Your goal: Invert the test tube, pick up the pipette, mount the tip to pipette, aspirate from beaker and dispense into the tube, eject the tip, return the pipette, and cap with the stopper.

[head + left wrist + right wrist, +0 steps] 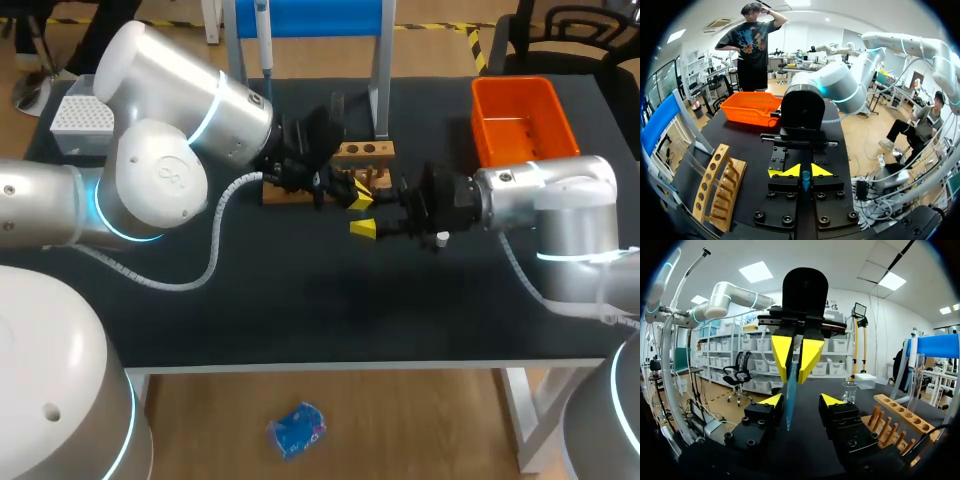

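On the black table (300,310), wooden rack (362,152)

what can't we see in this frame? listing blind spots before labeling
- Blue tube: in the right wrist view its upper end is hidden between the left pincer fingers, and in the head view the arms' ends cover it.
- Beaker: too small in the right wrist view to read any liquid level.
- Pipette: its top is cut off by the head view's upper edge.
- Stopper: not found in any view.

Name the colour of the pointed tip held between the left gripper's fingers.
The tip is blue, clearest in the right wrist view.
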Robot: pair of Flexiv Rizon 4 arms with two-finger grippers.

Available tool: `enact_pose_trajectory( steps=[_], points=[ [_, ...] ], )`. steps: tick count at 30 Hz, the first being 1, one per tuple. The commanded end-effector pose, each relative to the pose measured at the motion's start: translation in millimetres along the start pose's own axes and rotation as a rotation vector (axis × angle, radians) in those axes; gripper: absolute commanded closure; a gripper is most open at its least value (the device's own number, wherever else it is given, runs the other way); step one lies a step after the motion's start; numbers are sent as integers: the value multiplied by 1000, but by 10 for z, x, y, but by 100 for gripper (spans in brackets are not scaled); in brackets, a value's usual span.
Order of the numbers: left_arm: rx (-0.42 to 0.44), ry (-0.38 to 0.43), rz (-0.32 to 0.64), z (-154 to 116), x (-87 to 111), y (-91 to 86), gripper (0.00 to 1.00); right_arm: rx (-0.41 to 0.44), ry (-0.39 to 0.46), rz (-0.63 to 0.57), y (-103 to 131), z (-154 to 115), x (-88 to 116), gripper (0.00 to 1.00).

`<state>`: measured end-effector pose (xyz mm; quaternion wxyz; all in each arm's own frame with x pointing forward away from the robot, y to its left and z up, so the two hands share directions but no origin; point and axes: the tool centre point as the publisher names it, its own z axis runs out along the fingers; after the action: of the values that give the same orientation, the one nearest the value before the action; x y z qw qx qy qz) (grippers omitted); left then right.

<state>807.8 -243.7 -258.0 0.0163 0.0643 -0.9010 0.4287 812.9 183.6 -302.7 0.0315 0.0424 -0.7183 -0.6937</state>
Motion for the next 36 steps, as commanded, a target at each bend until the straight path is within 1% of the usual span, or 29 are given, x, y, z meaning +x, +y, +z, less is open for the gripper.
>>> enact_pose_trajectory(
  steps=[1, 6, 12, 17, 22, 24, 35, 36],
  points=[
    [-5, 1, -2, -5, 1, -11, 100, 3, 1, -1, 26, -6, 4, 55],
    [-5, 1, -2, -5, 1, -11, 100, 10, 4, 1, 50, 0, 2, 57],
    [-5, 1, -2, -5, 1, -11, 100, 13, -1, 10, 53, -4, 3, 75],
    [-5, 1, -2, -5, 1, -11, 100, 14, -2, 21, 48, -8, 1, 86],
    [-5, 1, -2, -5, 1, -11, 100, 18, 4, 34, 43, 1, -5, 94],
    [-5, 1, -2, -5, 1, -11, 100, 19, 8, 35, 52, 7, -6, 100],
    [-5, 1, -2, -5, 1, -11, 100, 28, 14, 52, 53, 14, -7, 100],
    [-14, -16, -4, -15, -6, -20, 51, 28, 15, 53, 51, 14, -3, 100]
  ],
)
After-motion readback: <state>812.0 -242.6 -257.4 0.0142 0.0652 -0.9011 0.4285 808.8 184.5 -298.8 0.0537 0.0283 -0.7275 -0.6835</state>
